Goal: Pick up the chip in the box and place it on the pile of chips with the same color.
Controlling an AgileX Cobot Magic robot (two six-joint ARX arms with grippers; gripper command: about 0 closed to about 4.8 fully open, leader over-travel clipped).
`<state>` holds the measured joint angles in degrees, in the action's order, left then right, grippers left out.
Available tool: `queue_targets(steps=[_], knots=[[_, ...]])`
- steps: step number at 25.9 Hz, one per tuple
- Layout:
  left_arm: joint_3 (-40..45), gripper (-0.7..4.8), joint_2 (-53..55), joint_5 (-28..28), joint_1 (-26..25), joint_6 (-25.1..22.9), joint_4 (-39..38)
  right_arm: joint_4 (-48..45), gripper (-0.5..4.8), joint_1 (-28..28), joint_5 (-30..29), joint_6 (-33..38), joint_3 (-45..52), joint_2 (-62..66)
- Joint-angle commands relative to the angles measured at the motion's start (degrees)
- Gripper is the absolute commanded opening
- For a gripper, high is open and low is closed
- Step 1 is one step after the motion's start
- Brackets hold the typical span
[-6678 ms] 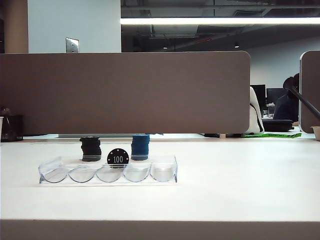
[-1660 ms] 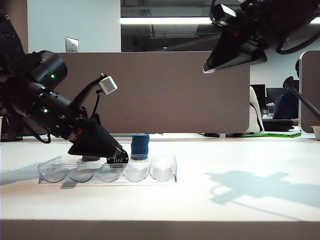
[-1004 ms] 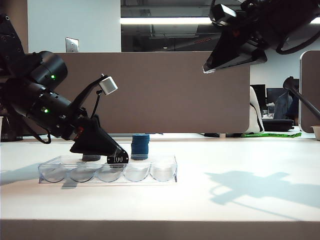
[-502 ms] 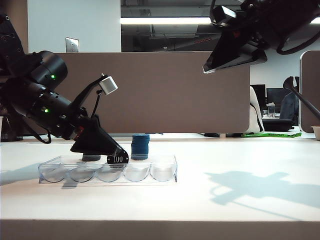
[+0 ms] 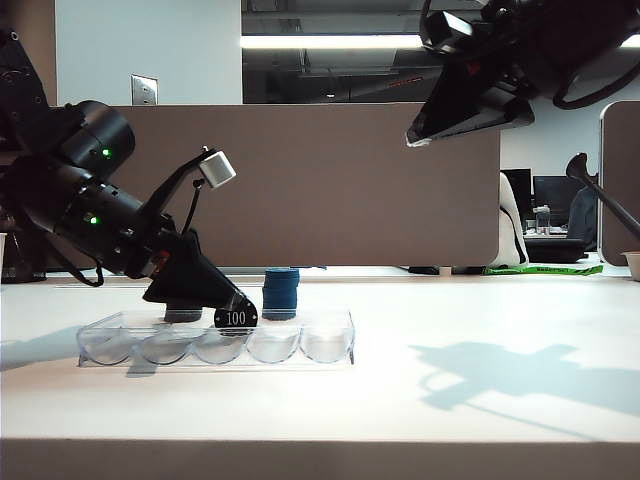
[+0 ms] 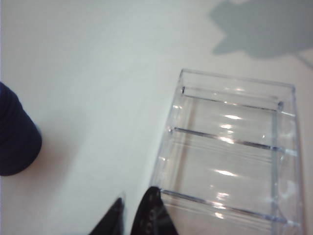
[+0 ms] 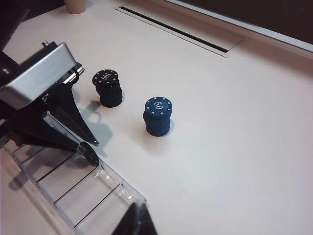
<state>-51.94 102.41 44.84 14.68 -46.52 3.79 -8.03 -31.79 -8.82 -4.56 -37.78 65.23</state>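
Left gripper's (image 5: 236, 314) fingers (image 7: 91, 155) are parted at the small round black "100" chip (image 5: 236, 318) inside the long clear plastic tray (image 5: 330, 340).
White tabletop (image 5: 480, 400), brown partition (image 5: 350, 180) behind; left arm slants down, right gripper (image 5: 418, 137) hangs high, fingers apparently clenched.

An office: desk partition (image 5: 250, 185), monitors (image 5: 550, 190) behind.

Black "100" chip (image 5: 236, 318) upright on edge in clear five-groove box (image 5: 320, 345), middle groove. Black pile (image 7: 107, 88) stands behind box.

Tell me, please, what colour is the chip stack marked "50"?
The chip stack marked "50" is blue, with white numerals and small white marks around its top face; the right wrist view shows it best.
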Motion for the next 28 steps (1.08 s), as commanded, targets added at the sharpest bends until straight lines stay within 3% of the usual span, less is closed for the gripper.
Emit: queue_targets(steps=[1, 28], knots=[[-0.2, 0.84, -0.2, 0.4, 0.0, 1.3, 1.0, 0.1, -0.05, 0.0, -0.1, -0.2, -0.2, -0.1], [-0.2, 0.47, -0.2, 0.4, 0.0, 2.4, -0.9, 0.5, -0.05, 0.0, -0.1, -0.4, -0.2, -0.1]])
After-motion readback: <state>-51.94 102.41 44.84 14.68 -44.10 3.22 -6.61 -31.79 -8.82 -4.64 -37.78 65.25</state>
